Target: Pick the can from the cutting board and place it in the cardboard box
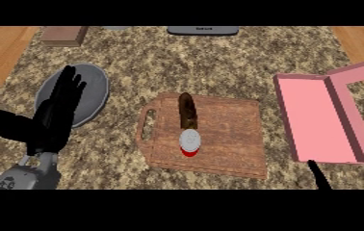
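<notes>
grey forearm and black left hand [54, 120] came in from the lower left corner, the hand resting open with its fingers straight and pointing up, holding nothing, its upper part lying over a round grey plate [92, 91]. at the lower right edge only a thin black sliver of the right hand [318, 174] showed, and whether it was open or closed could not be told. the can [189, 141], with a white top and a red side, stood on the wooden cutting board [231, 129], near the board's lower edge and left of its middle, untouched by either hand. a dark brown elongated thing [187, 109] lay on the board just above the can, reaching toward the board's far edge. the board's handle slot faced left. right of the board, across a narrow strip of the speckled counter [177, 61], the pink box [316, 121] lay open with its lid folded out to the right. a brown block [62, 35] sat at the far left corner and a dark grey object [202, 30] at the far edge.
</notes>
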Controlling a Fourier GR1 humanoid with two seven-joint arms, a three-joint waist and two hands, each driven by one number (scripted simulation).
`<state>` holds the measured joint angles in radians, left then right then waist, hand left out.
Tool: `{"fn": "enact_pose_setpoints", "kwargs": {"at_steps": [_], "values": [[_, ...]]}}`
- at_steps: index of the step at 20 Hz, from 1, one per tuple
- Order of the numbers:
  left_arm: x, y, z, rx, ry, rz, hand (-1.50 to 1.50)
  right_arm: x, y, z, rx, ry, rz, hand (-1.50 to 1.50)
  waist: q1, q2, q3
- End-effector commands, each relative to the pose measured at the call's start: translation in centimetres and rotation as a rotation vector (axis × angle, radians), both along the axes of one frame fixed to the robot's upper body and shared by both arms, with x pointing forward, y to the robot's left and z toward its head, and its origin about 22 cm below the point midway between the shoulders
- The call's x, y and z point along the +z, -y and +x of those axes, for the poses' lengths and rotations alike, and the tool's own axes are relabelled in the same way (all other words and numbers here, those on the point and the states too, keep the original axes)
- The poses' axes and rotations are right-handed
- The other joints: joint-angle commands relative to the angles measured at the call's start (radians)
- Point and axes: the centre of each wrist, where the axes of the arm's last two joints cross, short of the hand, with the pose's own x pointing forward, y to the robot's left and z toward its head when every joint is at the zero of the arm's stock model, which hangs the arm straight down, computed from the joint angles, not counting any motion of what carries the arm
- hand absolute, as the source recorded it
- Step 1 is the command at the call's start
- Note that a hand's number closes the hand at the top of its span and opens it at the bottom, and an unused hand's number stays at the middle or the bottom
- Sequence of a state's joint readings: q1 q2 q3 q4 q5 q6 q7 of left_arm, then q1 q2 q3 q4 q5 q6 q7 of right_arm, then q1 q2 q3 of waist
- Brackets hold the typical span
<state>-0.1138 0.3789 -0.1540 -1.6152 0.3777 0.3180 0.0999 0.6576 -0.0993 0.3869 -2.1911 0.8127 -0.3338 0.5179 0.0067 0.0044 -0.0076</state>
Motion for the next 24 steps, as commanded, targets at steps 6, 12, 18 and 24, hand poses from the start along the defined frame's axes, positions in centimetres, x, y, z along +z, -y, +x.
{"fn": "enact_pose_setpoints", "kwargs": {"at_steps": [6,12,18,24], "values": [[1.1,1.2,0.0,-0.015,-0.007,-0.025,0.00,8.3,-6.3,1.5,0.064,-0.076,0.089,-1.50,0.014,-0.001,0.005],[0.7,-0.3,0.4,-0.010,0.001,-0.019,0.00,8.6,-10.3,4.4,0.080,-0.122,0.045,-1.50,0.004,-0.003,0.006],[0.3,-0.5,0.1,-0.014,-0.014,-0.019,0.00,7.8,-11.0,5.0,0.058,-0.206,0.075,-1.50,0.000,-0.003,0.006],[1.0,0.0,0.5,-0.001,-0.008,-0.002,0.00,7.6,-11.6,7.1,0.071,-0.205,0.086,-1.50,-0.001,-0.004,0.007]]}}
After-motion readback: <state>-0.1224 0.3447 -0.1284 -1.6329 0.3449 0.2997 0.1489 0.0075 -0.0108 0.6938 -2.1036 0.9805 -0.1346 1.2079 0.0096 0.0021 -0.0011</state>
